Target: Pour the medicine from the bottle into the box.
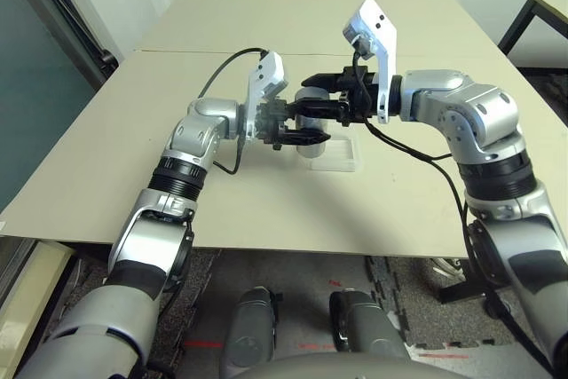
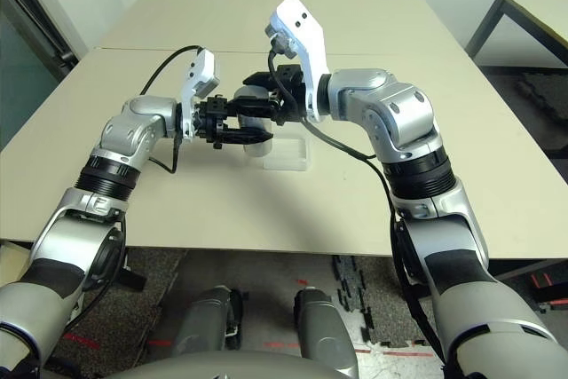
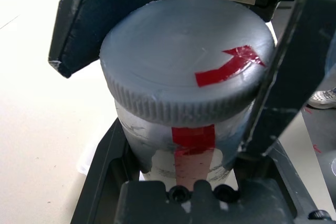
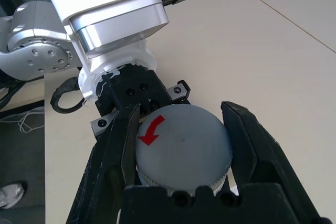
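light: bright, even | shadows: soft | wrist views: slightly blurred

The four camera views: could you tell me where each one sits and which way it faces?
Left eye view: on the head, looking down at the table over both forearms.
Right eye view: the same, from its twin eye.
Left wrist view: along the left gripper, shut on the bottle.
Right wrist view: along the right gripper, shut on the cap.
Shared: every view shows the bottle; the eye views also show the box.
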